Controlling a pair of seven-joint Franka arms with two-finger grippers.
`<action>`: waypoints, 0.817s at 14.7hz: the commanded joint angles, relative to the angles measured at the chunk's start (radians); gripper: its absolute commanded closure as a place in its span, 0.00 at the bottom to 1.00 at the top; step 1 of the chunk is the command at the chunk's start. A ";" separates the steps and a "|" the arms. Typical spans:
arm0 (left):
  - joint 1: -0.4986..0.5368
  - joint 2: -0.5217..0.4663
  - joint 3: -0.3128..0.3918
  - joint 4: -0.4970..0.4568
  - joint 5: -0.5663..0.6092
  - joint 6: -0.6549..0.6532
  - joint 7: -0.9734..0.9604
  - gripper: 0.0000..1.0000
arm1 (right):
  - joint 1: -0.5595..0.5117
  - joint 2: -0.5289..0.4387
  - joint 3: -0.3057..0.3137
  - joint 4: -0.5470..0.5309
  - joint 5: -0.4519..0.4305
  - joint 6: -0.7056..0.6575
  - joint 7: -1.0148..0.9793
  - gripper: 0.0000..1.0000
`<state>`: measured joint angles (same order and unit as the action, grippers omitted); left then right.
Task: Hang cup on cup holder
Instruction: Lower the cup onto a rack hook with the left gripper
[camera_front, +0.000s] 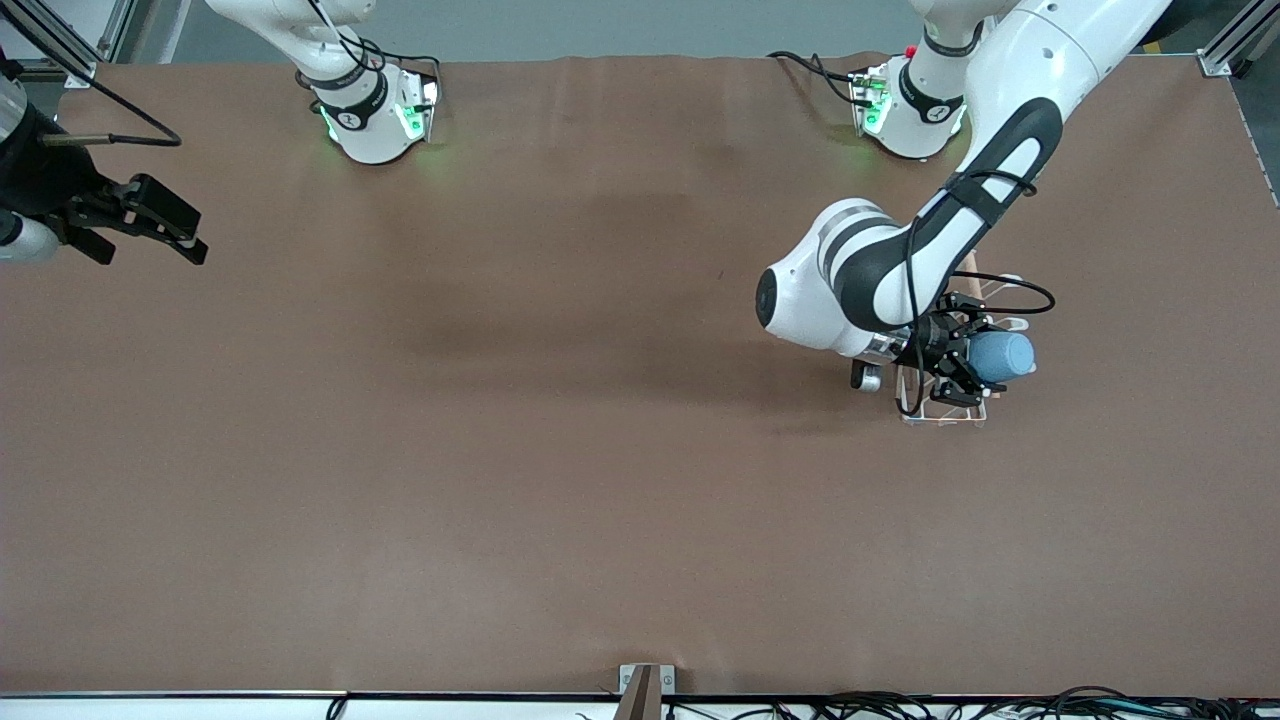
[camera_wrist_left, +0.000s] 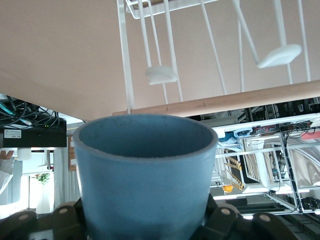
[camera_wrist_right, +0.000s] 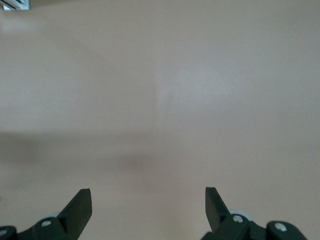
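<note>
Our left hand grips the cup upside down over the cup holder, mouth facing its prongs, while our right hand waits, released, above the bench.

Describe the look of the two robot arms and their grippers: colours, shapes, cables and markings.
Both arms are glossy white with rounded joints and black bands; green lights glow at their bases. The left arm has a long black panel and black cables looping to its wrist. The left gripper and right gripper are black, angular, two-fingered.
</note>
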<state>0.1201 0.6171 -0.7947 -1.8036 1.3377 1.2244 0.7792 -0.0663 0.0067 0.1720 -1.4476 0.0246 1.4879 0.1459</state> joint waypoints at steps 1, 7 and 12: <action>-0.005 0.038 -0.005 0.026 0.026 -0.026 -0.041 0.49 | -0.007 -0.002 0.017 0.004 0.001 -0.055 0.001 0.00; -0.008 0.075 0.000 0.029 0.026 -0.068 -0.126 0.49 | -0.015 -0.001 0.012 0.004 0.003 -0.043 -0.002 0.00; -0.010 0.108 0.003 0.027 0.026 -0.069 -0.204 0.40 | -0.020 -0.001 0.009 0.004 0.000 -0.025 -0.003 0.00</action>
<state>0.1202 0.6930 -0.7921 -1.7980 1.3420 1.1793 0.6097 -0.0694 0.0075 0.1747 -1.4475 0.0249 1.4496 0.1459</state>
